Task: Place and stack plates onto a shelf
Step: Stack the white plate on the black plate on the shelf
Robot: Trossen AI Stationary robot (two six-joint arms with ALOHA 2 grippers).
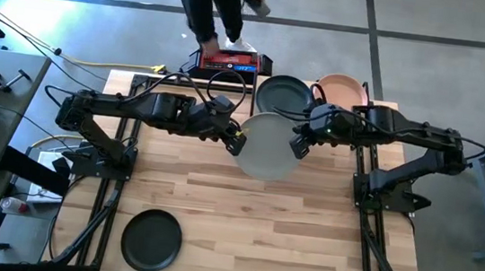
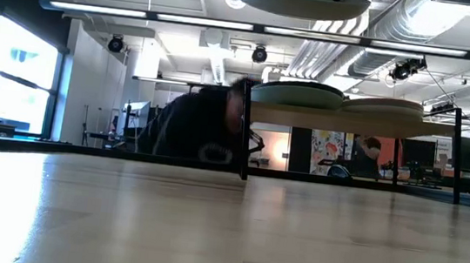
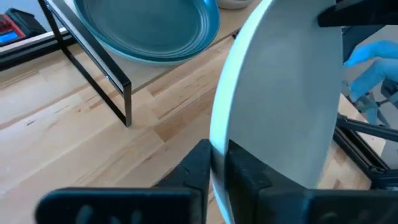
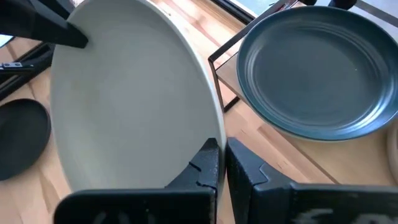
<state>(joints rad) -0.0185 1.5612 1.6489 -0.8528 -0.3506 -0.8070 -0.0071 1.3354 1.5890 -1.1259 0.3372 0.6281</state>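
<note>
1. Both arms hold one grey-green plate [image 1: 268, 145] in the air above the table [image 1: 242, 226], just in front of the shelf [image 1: 377, 103]. The low view shows it well clear of the tabletop and higher than the shelf panel, probably so it can pass over the posts.
2. The left gripper [image 1: 237, 139] is clamped on the plate's left rim; its wrist view shows the fingers [image 3: 199, 168] pinched together on either side of the edge.
3. The right gripper [image 1: 299, 145] is clamped on the opposite rim, its fingers [image 4: 208, 163] likewise closed over the edge. Gripping from both sides likely keeps the shallow plate level and stops it pivoting in a single thin pinch.
4. A dark teal plate [image 1: 285, 95] already lies on the shelf's left half and a peach plate [image 1: 342, 90] on its right half, so the held plate seems bound for the top of one of them. The teal one is nearer.
5. A black plate [image 1: 152, 239] lies alone near the table's front left, well apart from the shelf, apparently waiting its turn.
6. A person [image 1: 215, 6] stands beyond the table's far edge by a red-and-black box [image 1: 230, 61], clear of both arms.
</note>
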